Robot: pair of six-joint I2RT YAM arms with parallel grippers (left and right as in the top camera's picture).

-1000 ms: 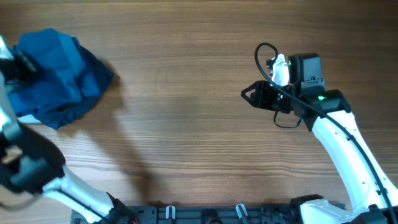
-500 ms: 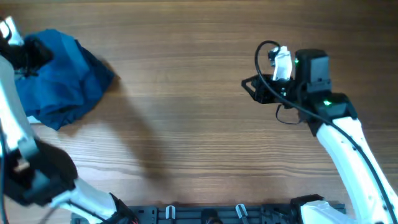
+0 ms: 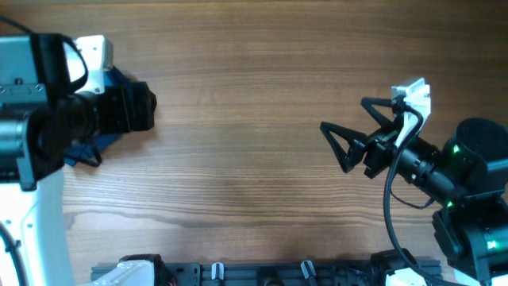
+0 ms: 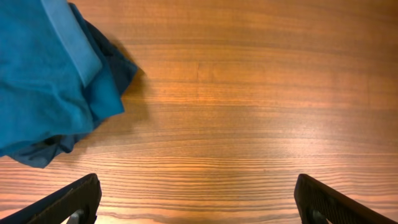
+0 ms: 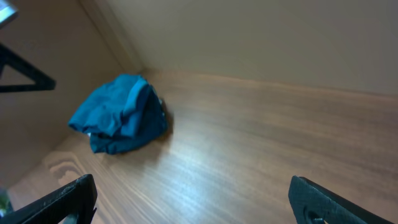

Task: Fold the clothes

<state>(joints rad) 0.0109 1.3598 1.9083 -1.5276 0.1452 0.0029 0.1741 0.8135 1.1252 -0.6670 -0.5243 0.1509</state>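
Observation:
The clothes (image 4: 50, 81) are one mid-blue shirt, bunched in a crumpled heap at the far left of the wooden table. In the right wrist view the clothes (image 5: 118, 115) lie far off near the table's left edge. From overhead only blue scraps (image 3: 81, 151) show from under the left arm. My left gripper (image 4: 202, 205) hangs open above bare wood, to the right of the heap and apart from it. My right gripper (image 5: 196, 205) is open too, well away on the right side, and its fingers (image 3: 337, 147) point left. Neither holds anything.
The wooden table (image 3: 238, 119) stretches between the two arms. The left arm's wrist and camera housing (image 3: 48, 95) stand high over the shirt. A dark rail (image 3: 262, 274) runs along the table's near edge.
Both grippers have opened wide. The left arm has lifted off the shirt heap and now covers most of it from overhead. The right arm has risen and drawn back to the right.

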